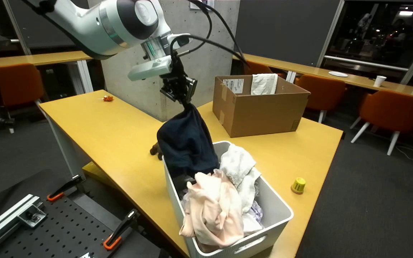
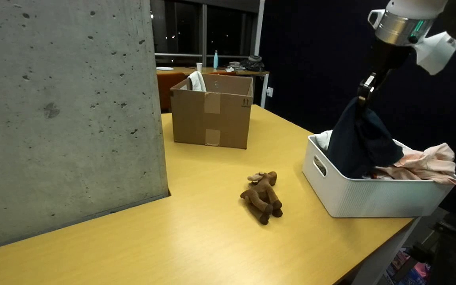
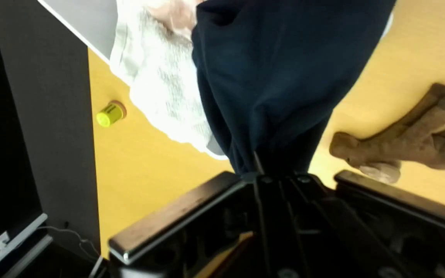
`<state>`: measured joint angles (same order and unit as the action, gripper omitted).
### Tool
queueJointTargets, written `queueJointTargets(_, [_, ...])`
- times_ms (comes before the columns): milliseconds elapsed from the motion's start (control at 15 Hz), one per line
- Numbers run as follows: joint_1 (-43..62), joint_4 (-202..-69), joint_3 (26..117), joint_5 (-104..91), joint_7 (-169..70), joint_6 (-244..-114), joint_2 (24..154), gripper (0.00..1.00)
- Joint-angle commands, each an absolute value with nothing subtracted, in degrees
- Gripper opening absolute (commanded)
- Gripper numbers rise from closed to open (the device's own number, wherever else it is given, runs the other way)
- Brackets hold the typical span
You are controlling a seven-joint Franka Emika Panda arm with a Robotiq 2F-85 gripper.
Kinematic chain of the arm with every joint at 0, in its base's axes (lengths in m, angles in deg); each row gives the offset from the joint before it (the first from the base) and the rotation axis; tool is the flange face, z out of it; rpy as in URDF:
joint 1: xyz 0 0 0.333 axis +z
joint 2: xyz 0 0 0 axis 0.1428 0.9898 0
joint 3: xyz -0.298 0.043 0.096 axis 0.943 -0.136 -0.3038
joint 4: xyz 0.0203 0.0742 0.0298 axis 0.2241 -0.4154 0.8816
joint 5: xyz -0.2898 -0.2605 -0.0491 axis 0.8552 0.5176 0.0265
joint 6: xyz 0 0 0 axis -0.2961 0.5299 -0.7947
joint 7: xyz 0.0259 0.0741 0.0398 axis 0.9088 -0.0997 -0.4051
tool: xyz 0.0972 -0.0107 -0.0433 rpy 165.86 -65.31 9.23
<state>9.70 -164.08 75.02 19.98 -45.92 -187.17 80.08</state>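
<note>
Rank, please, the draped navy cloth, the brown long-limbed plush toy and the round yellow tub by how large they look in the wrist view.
1. Navy cloth, cut by the frame's top edge
2. Brown plush toy, cut by the right edge
3. Yellow tub, seen whole

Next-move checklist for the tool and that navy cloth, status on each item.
1. Grip: ok, the tool is shut on the upper end of the navy cloth.
2. Cloth fully lifted out: not ok, its lower part hangs inside the white bin.
3. Cloth free below: cannot tell, its lower folds near the pink cloth and white towel are partly hidden.
4. Clearance: ok, the plush toy lies on the table, apart from the tool.
5. Opening: ok, the cardboard box is open on top, a small pale cloth over its rim.
</note>
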Motion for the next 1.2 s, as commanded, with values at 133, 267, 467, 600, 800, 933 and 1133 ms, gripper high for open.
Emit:
queueJointTargets(133, [11.61, -158.09, 71.63, 21.78, -44.50, -185.91, 81.54, 0.01])
queueJointTargets(267, [11.88, -157.23, 71.25, 21.41, -44.80, -186.29, 83.14, 0.01])
queueJointTargets(467, [12.06, -156.16, 71.13, 20.77, -45.66, -187.08, 87.03, 0.01])
queueJointTargets(600, [12.80, -155.24, 70.58, 20.03, -46.69, -187.41, 89.45, 0.01])
queueJointTargets(800, [15.03, -153.43, 69.03, 19.56, -47.39, -187.26, 92.70, 0.01])
queueJointTargets(933, [17.15, -152.04, 68.02, 19.77, -47.35, -186.95, 94.50, 0.01])
queueJointTargets(1133, [20.07, -149.83, 66.80, 19.48, -47.63, -186.68, 97.01, 0.01])
